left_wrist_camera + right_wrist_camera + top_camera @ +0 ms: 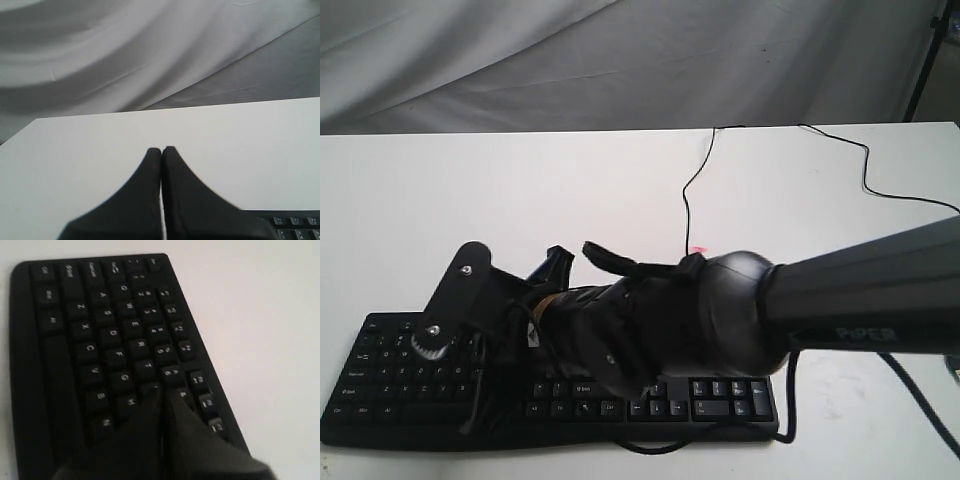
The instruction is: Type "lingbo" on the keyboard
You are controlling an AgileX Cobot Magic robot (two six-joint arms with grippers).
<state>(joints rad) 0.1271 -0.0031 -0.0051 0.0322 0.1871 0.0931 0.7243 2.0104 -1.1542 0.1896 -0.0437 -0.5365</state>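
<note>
Keyboard [380,370] lies flat along the near edge of the white table [570,190], number pad at its right end. Right arm [860,300] reaches in from the right and across the middle, hiding most keys there. Right gripper [162,395] — jaws pressed together, nothing btwn them — has its tip low over the letter rows, just beside T, G and H; contact w/ a key can't be told. Left gripper [161,150] is likewise closed and empty, seen against bare table w/ a keyboard corner nearby. Beyond, a thin black cable [688,195] and a second cable [865,165] cross the table toward a grey cloth backdrop [620,60].
</note>
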